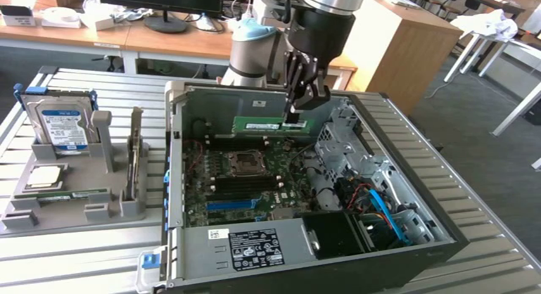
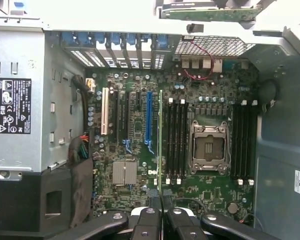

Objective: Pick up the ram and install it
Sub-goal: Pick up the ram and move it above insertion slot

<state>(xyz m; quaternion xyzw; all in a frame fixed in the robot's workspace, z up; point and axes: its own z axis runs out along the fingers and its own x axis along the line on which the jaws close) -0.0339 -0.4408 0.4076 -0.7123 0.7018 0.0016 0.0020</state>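
Note:
The ram (image 1: 263,125), a long thin green stick with a pale label, hangs level above the open computer case (image 1: 439,218), near its back wall. My gripper (image 1: 294,121) is shut on the stick's end at the exterior view's right. In the wrist view the ram (image 2: 160,140) shows edge-on as a thin green line running out from my gripper (image 2: 160,212). It hangs over the motherboard (image 2: 135,200), between the blue card slot (image 2: 149,120) and a bank of black memory slots (image 2: 176,140). A second bank of slots (image 2: 245,142) lies beyond the processor socket (image 2: 208,147).
A grey holder tray (image 1: 72,211) at the exterior view's left carries a hard drive (image 1: 59,126), a square silver processor (image 1: 44,175), another green stick (image 1: 63,194) and an upright expansion card (image 1: 133,154). The power supply (image 1: 249,243) and drive cage with cables (image 1: 381,205) fill the case's near side.

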